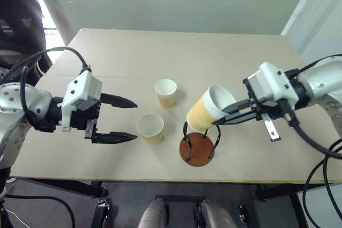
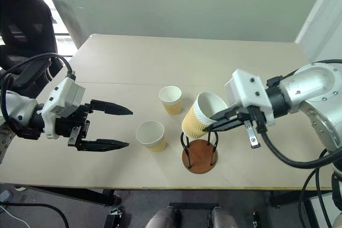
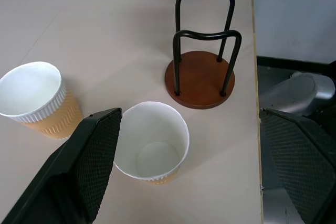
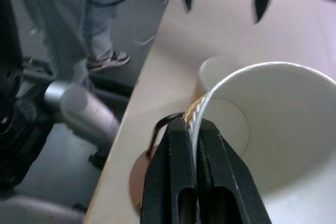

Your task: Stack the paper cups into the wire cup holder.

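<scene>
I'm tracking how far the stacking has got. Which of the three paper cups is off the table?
The tilted cup pinched at its rim by the right gripper, above the wire cup holder. The other two cups stand upright on the table.

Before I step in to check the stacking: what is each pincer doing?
Left pincer: open, holding nothing.
Right pincer: shut on the rim of a tilted paper cup above the wire cup holder.

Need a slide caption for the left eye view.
Right gripper pinches a tilted cup by its rim above the holder; two cups stand nearby.
</scene>
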